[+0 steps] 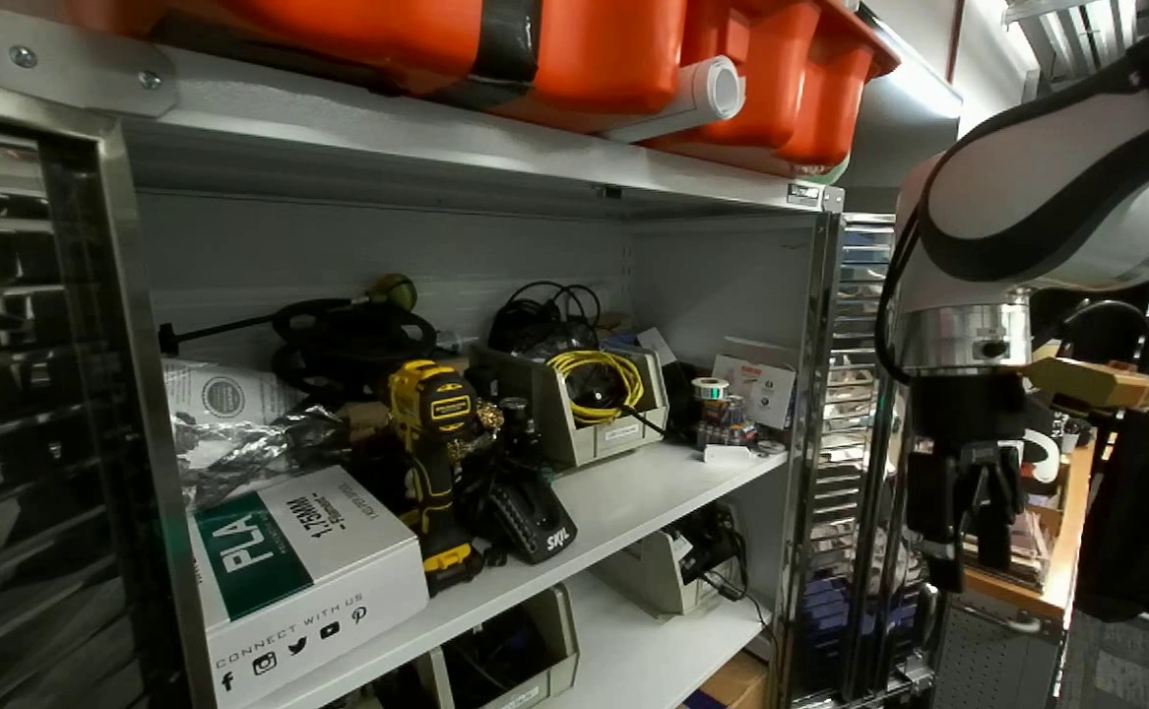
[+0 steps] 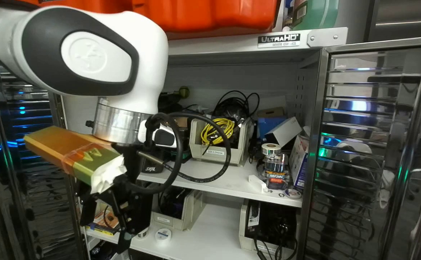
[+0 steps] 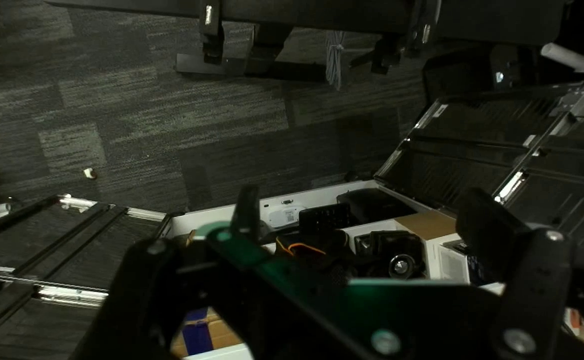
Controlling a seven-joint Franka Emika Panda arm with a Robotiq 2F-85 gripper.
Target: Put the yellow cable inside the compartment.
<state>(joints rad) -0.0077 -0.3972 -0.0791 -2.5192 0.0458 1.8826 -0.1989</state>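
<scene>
The yellow cable (image 1: 630, 372) is a loose coil of thin cord. In both exterior views it rests at the open front of the light grey compartment (image 1: 617, 441), against dark cords, near the front lip. The coil (image 2: 227, 125) and compartment (image 2: 215, 153) also show in an exterior view on the upper shelf. My gripper (image 1: 971, 566) hangs pointing down in front of the cabinet, apart from the cable and compartment. It (image 2: 105, 231) is empty. In the wrist view its fingers (image 3: 362, 205) are spread with nothing between them; the cable and compartment are out of view there.
A yellow-and-black drill (image 1: 433, 433), a SKIL charger (image 1: 530, 517) and a PLA box (image 1: 313, 561) stand on the upper shelf (image 1: 663, 483). Batteries and a tape roll (image 2: 271, 148) stand right of the compartment. Cabinet doors (image 2: 372, 144) flank it. Orange bins (image 1: 574, 59) sit on top.
</scene>
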